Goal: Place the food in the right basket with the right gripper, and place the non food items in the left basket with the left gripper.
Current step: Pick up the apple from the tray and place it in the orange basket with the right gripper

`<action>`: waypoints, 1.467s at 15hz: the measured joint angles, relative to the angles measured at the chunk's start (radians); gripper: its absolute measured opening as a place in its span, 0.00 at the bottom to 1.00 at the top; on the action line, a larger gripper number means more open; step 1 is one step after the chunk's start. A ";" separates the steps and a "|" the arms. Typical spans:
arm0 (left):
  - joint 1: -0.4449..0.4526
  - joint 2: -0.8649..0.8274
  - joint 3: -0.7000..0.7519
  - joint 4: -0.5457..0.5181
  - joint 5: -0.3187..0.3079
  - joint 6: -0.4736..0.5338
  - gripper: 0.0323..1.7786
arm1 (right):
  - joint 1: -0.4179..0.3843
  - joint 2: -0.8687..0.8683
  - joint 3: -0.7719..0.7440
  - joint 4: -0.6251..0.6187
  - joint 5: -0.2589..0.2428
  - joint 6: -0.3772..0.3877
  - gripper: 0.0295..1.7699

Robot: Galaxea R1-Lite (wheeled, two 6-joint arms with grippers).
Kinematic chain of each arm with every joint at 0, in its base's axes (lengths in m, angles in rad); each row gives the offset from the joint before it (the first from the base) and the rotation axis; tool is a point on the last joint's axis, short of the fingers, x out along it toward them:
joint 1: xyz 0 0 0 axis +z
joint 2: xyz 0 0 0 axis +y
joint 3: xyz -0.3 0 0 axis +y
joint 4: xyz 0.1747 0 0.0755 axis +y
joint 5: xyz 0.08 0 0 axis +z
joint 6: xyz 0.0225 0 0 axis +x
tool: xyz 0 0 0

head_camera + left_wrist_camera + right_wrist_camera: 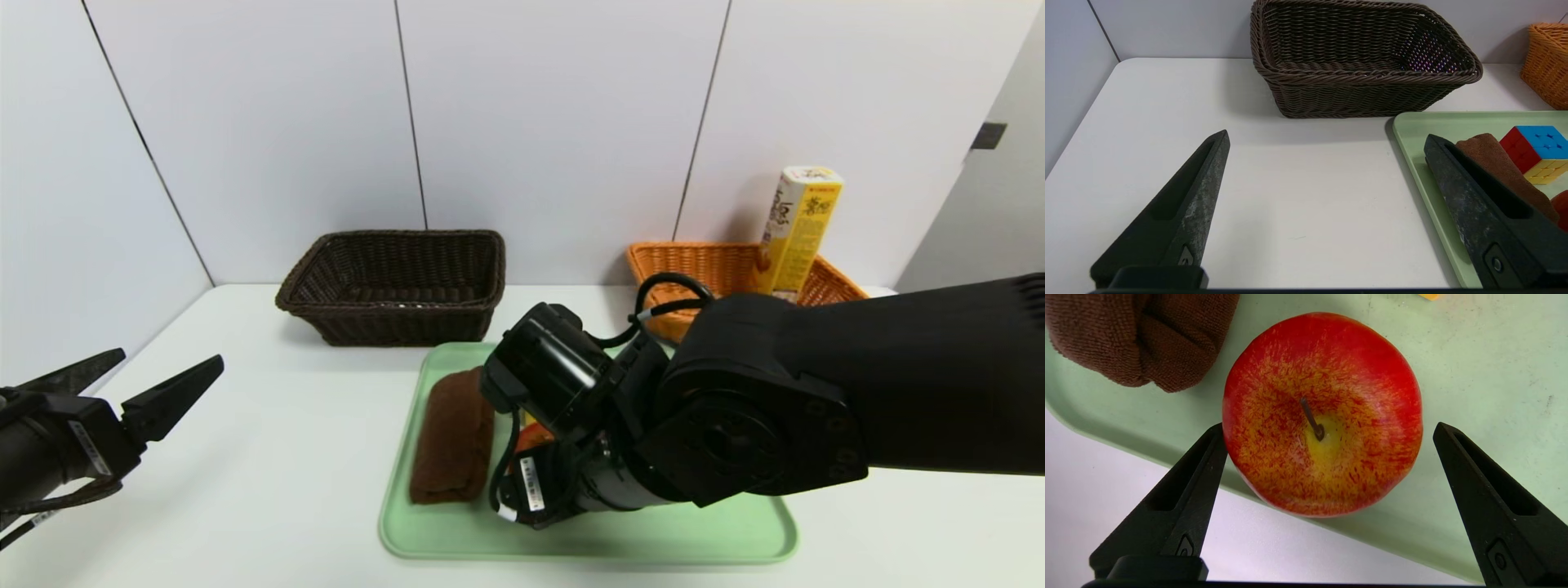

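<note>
Two woven baskets: rectangular dark-brown [400, 322], flared orange [694, 261]. One round red-yellow apple [1323, 465], stem up, between right gripper's [1329, 424] wide-open fingers, unheld; left gripper [173, 366] wide open, empty.

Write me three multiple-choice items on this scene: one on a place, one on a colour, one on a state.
1. Where does the snack box stand?
A. In the orange basket
B. In the dark brown basket
C. On the green tray

2. What colour is the folded cloth?
A. White
B. Brown
C. Blue

3. How are the right gripper's fingers?
A. Shut on the cube
B. Fully closed, empty
C. Open, around the apple

1: A, the snack box rises from inside the orange basket.
2: B, the cloth on the tray is brown.
3: C, the right gripper is over the tray, its fingers apart with the apple between them.
</note>
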State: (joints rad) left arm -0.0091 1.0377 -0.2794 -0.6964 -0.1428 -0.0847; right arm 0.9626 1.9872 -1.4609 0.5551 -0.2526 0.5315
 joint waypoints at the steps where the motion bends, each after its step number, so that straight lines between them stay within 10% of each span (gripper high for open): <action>1: 0.000 -0.002 0.001 0.000 0.000 0.000 0.95 | 0.001 0.003 0.021 -0.041 -0.003 -0.007 0.96; 4: 0.000 -0.007 0.003 0.002 0.000 0.000 0.95 | 0.002 0.006 0.075 -0.135 -0.005 -0.022 0.96; 8: 0.000 -0.009 0.000 0.001 0.000 0.000 0.95 | 0.002 0.006 0.090 -0.135 -0.002 -0.030 0.69; 19: 0.000 -0.017 -0.007 0.004 -0.002 -0.002 0.95 | 0.023 -0.233 0.105 -0.129 -0.037 -0.072 0.67; 22: 0.000 -0.017 -0.009 0.004 -0.002 -0.001 0.95 | -0.101 -0.358 0.113 -0.150 -0.039 -0.161 0.67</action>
State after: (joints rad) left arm -0.0091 1.0202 -0.2881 -0.6926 -0.1447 -0.0855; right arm 0.8619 1.6294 -1.3479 0.4051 -0.2911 0.3702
